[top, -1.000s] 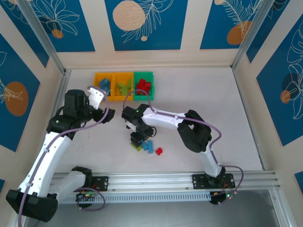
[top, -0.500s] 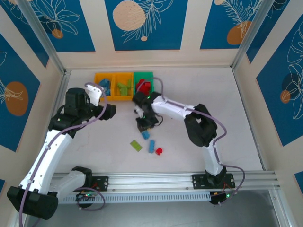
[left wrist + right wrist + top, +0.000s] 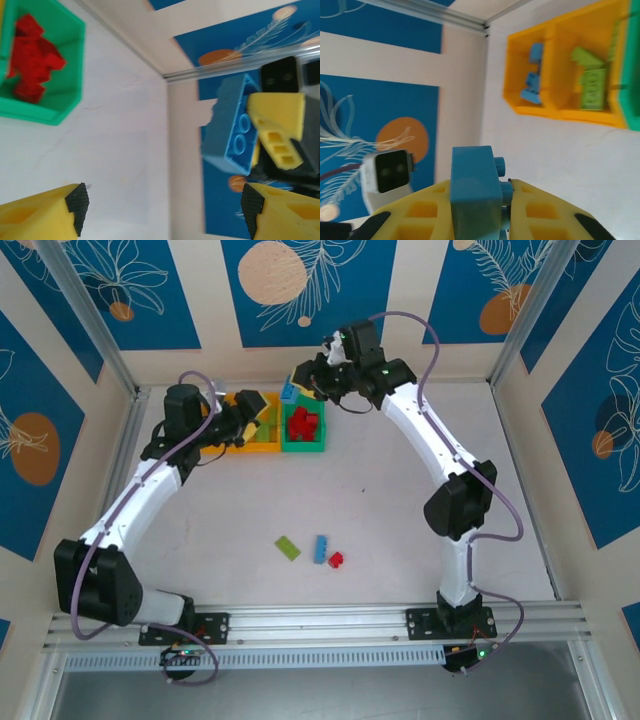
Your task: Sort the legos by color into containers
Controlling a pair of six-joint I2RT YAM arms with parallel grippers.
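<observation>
"Why so high at the far end?"

"My right gripper (image 3: 292, 390) is clamped on a blue lego (image 3: 475, 182), chunky, studs sideways, over the containers' far edge. Blues go in the left orange-yellow bin (image 3: 511, 75), so I judge I'm bringing it to my left gripper to hand over. My left gripper (image 3: 165, 202) gapes empty beside them."

"The rest?"

"Three loose legos (image 3: 320, 548), mid-table, nearer."

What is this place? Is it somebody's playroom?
Probably a robot practice booth, not a playroom: a left arm and right arm bolted to a metal rail, a white table walled by blue patterned panels, and bins for sorting legos.
</observation>
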